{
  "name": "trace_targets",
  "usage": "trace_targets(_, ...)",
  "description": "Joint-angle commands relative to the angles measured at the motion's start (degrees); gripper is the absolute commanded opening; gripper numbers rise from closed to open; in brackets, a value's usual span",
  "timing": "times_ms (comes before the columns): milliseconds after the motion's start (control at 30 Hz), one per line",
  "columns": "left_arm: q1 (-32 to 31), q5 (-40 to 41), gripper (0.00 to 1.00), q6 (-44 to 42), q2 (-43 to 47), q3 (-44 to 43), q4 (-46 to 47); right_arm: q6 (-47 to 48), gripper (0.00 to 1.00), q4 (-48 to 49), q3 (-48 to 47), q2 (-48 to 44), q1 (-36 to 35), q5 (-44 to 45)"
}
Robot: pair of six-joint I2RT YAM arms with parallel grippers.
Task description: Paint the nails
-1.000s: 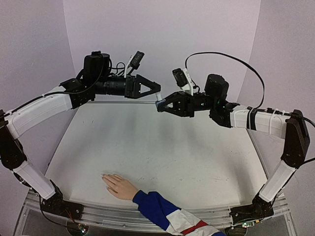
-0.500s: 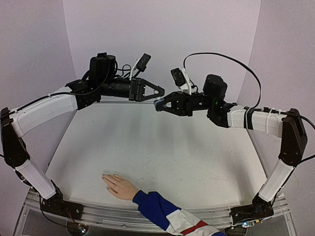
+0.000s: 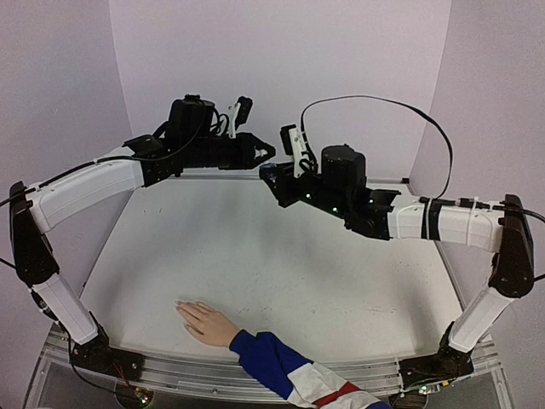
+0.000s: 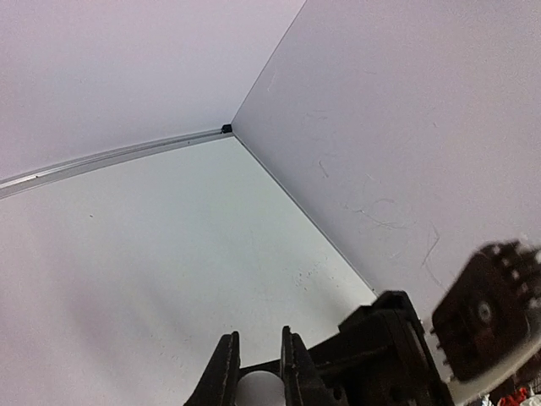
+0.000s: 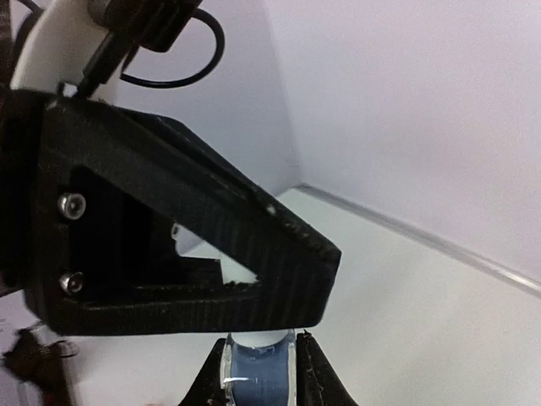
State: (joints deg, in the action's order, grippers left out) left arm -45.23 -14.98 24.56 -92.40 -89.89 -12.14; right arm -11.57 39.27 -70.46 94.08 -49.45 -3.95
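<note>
High above the table's far side, my right gripper (image 3: 269,175) is shut on a small blue bottle (image 5: 258,379). My left gripper (image 3: 267,154) meets it from the left and is shut on the bottle's white cap (image 5: 254,338). In the left wrist view the cap (image 4: 258,391) shows as a white round shape between the fingers (image 4: 224,364). The pale hand (image 3: 211,325) lies flat near the front edge, with its tiny nails (image 3: 180,305) pointing left. They are too small to make out. Its blue, white and red sleeve (image 3: 285,368) runs off to the lower right.
White walls (image 3: 281,60) close in the back and both sides of the white table (image 3: 281,273). A black cable (image 3: 383,100) loops above the right arm. Both arm bases stand at the near corners.
My left gripper has moved right and closed on the cap. The right arm has swung left and turned, carrying the bottle to meet it. The hand has not moved.
</note>
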Motion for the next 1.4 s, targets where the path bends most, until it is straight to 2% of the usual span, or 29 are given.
trace_targets(0,-1.1,0.5,0.00,3.6,-1.5,-6.8,-6.7,15.5,0.00,7.2,-2.4,0.0,-3.0,40.5)
trace_targets(67,-1.1,-1.1,0.00,3.9,-2.6,-8.1,-6.7,16.7,0.00,7.3,-4.2,1.9,-4.4,33.9)
trace_targets(267,-1.0,-2.0,0.02,2.5,-2.1,-8.0,-7.4,14.3,0.00,7.8,-2.4,0.3,-4.5,22.7)
trace_targets(333,-0.9,-3.8,0.12,1.0,-1.2,-7.4,-7.4,14.5,0.00,7.8,-1.1,-1.3,-4.2,18.9)
trace_targets(400,-0.7,-6.6,0.29,-1.1,0.1,-7.0,-6.9,13.8,0.00,7.5,0.3,-3.2,-3.1,11.9)
trace_targets(533,0.2,-12.6,0.65,-2.6,3.3,-3.8,-2.5,6.9,0.00,5.9,2.6,-6.1,3.8,-10.8)
trace_targets(633,1.4,-16.1,0.77,-2.4,5.6,-0.4,1.5,1.7,0.00,6.2,3.2,-6.8,8.9,-26.8)
trace_targets(700,2.5,-18.7,0.79,-1.0,6.9,1.8,4.7,-1.4,0.00,6.4,2.0,-6.0,11.1,-38.0)
trace_targets(800,5.1,-26.3,0.80,5.6,7.9,7.7,17.1,-7.6,0.00,8.3,-1.6,-3.0,12.2,-53.6)
trace_targets(900,5.6,-31.6,0.79,9.0,6.6,8.0,23.2,-18.8,0.00,17.9,-3.7,1.4,12.1,-64.1)
trace_targets(1133,4.1,-35.4,0.70,8.9,3.8,4.9,24.8,-23.8,0.00,23.7,-4.4,4.6,12.0,-64.7)
trace_targets(1367,1.8,-36.6,0.50,7.9,0.9,2.5,24.9,-24.1,0.00,24.9,-3.9,4.3,12.0,-63.5)
